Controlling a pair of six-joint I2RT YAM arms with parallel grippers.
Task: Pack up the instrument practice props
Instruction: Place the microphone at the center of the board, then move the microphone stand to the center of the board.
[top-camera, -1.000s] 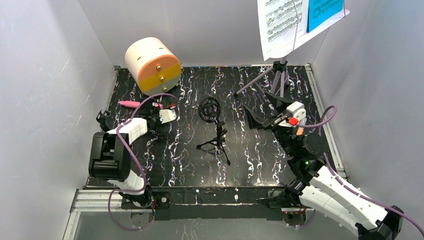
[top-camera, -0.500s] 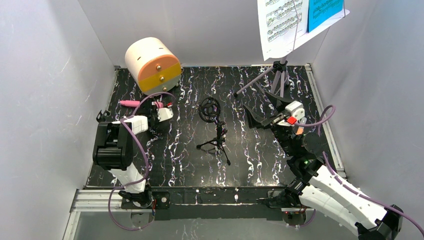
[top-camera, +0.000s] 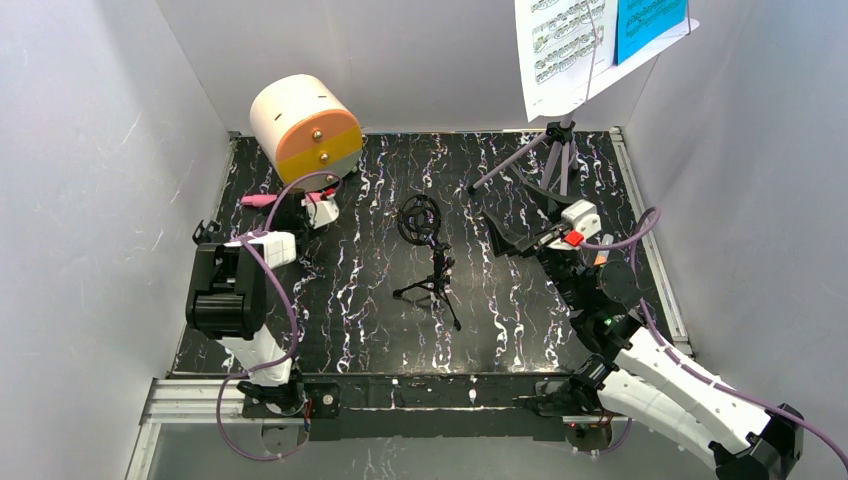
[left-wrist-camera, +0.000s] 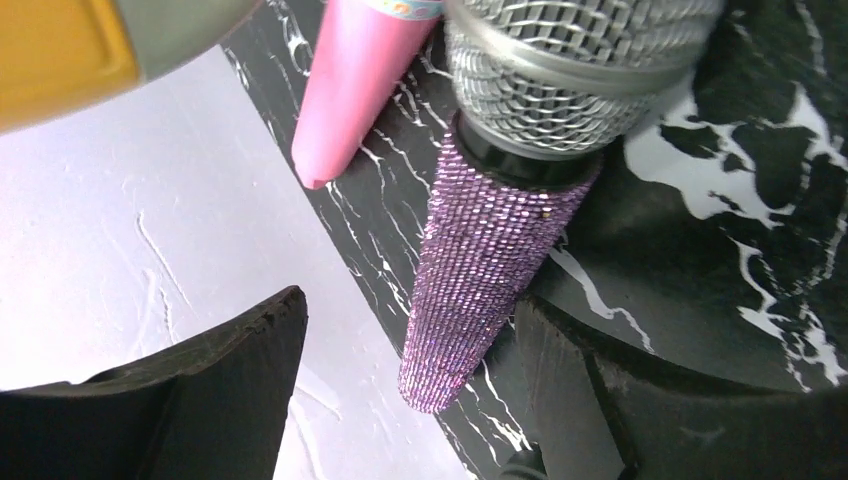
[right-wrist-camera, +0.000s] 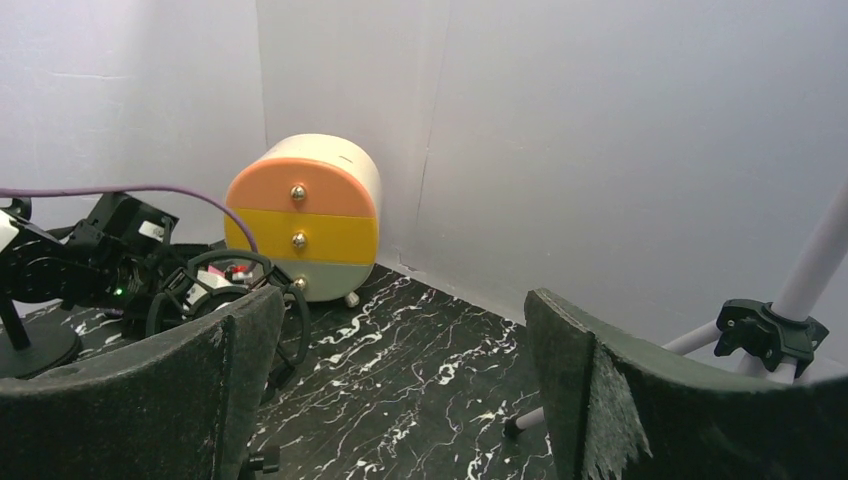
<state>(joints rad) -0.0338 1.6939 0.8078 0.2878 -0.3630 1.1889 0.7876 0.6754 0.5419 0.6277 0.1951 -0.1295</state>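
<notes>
In the left wrist view a purple silver-headed microphone (left-wrist-camera: 500, 230) lies on the black marbled floor, its handle between the open fingers of my left gripper (left-wrist-camera: 410, 395), close to the right finger (left-wrist-camera: 610, 390). A pink toy microphone (left-wrist-camera: 350, 90) lies beside it. In the top view my left gripper (top-camera: 285, 208) covers the purple one, beside the pink one (top-camera: 257, 200). A thin black mic tripod (top-camera: 432, 270) stands mid-floor. My right gripper (top-camera: 515, 215) is open and empty near the lilac music rack's legs (top-camera: 545, 155); the white page (top-camera: 560, 50) and blue page (top-camera: 650, 25) sit on top.
The cream cylinder box (top-camera: 305, 130) with orange, yellow and grey knobbed fronts (right-wrist-camera: 300, 220) stands at the back left, close to the microphones. A small black stand (top-camera: 207, 234) is by the left wall. White walls enclose the floor on three sides.
My left gripper has moved toward the back, up to the two microphones by the box. The right gripper has shifted only slightly.
</notes>
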